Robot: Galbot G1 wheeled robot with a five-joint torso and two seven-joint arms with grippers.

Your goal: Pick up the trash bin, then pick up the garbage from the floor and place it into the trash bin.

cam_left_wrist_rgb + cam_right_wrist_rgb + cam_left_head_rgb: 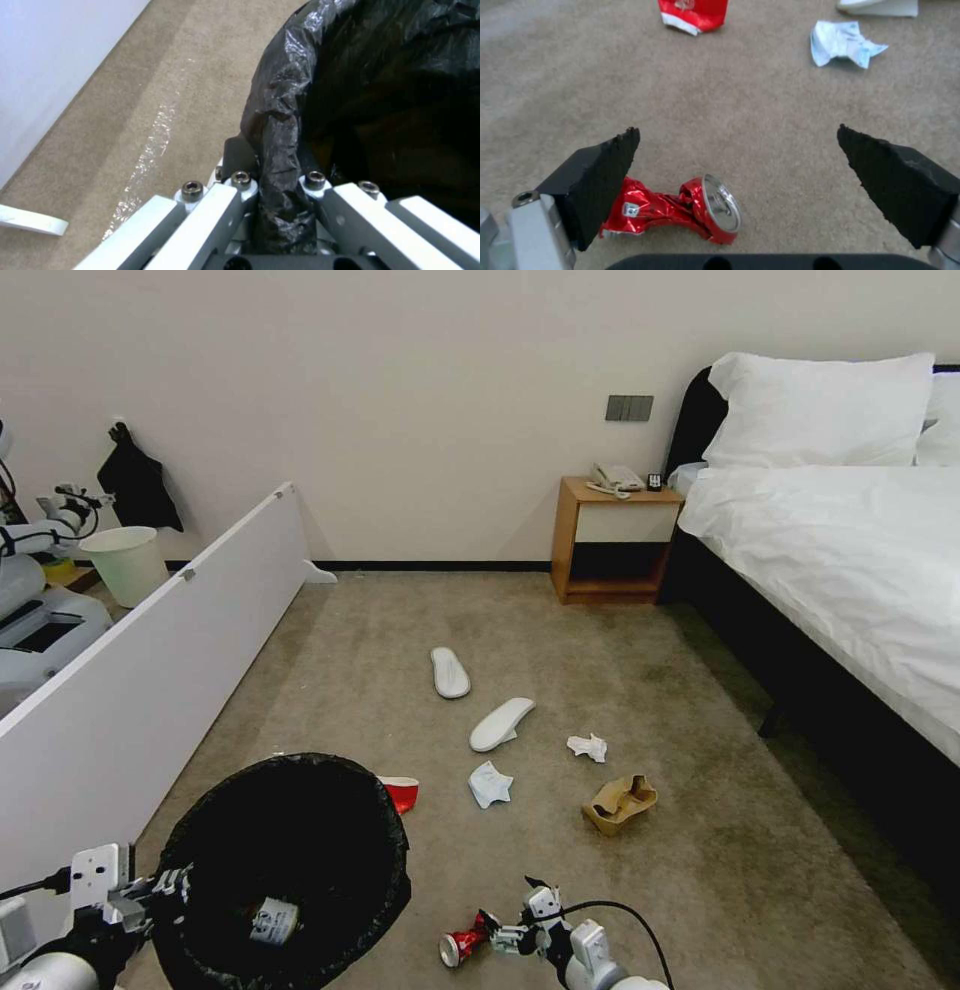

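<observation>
The trash bin [285, 860], lined with a crinkly black bag, sits at the lower left. My left gripper [165, 885] is shut on its rim; in the left wrist view the fingers [240, 187] pinch the bag-covered edge [280, 150]. A small white-labelled item [272, 920] lies inside the bin. My right gripper [510, 910] hangs open just above the carpet. The crushed red can [680, 210] lies on the floor beside one black pad [605, 176] and between the jaws. On the carpet lie a red paper cup [400, 792], two tissues [490, 785] [588, 747], a cardboard box [620, 803] and two slippers [450, 672] [502, 723].
A long white panel [150, 670] runs along the left, with a pale bucket [125, 565] behind it. A wooden nightstand [610, 540] stands at the far wall. The bed [850, 570] takes up the right side. Open carpet lies between the litter and the bed.
</observation>
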